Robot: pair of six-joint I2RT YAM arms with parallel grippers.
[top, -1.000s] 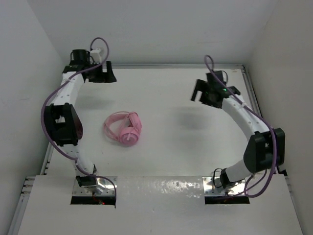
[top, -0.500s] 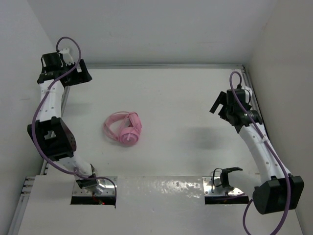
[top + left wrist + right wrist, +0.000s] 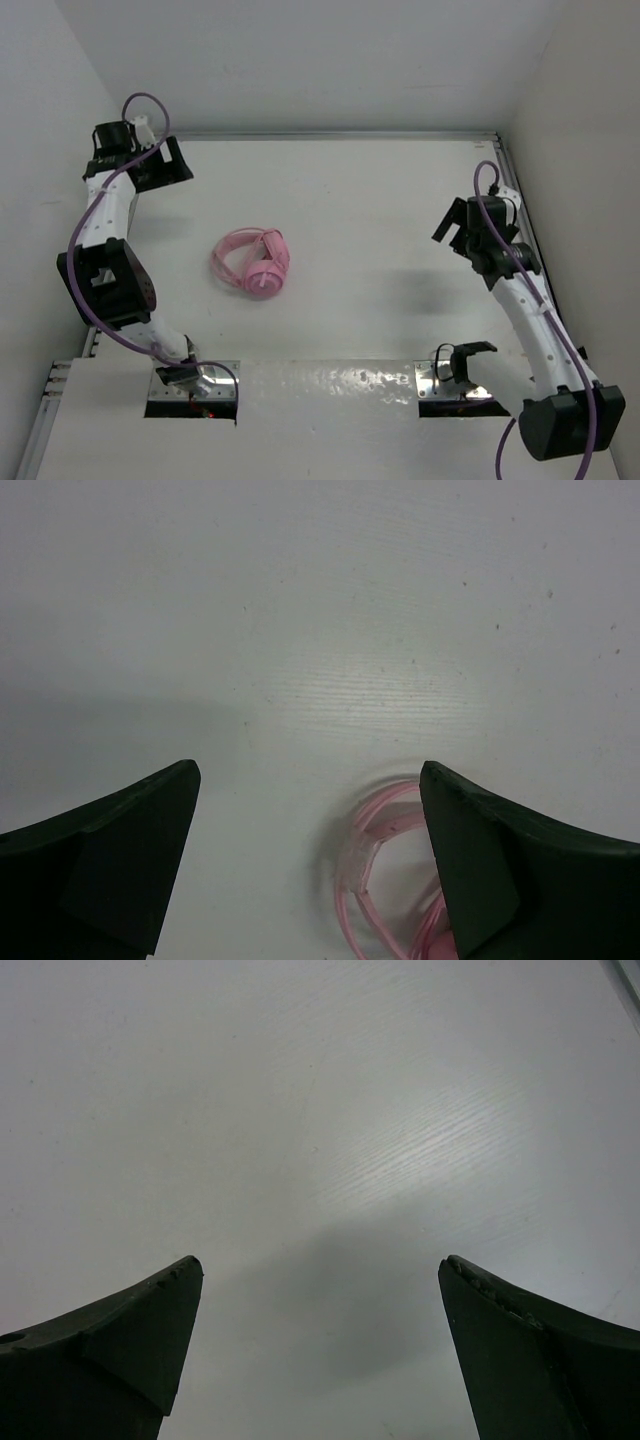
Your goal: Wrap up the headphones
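With left gripper (image 3: 308,775) and right gripper (image 3: 320,1265) spread empty, we judge the pink padded over-ear headphones (image 3: 257,264) light and springy, best pinched at the thin headband (image 3: 224,257).

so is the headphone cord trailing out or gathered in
Gathered in: the headphones lie as one pink clump, thin loops beside the earcups, no strand trailing. How neatly, cannot tell.

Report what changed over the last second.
The left gripper swung left, to the left edge of the table. The right gripper pulled right and nearer its base. Both are open and empty; nothing was grasped or released. The headphones lie where they were.
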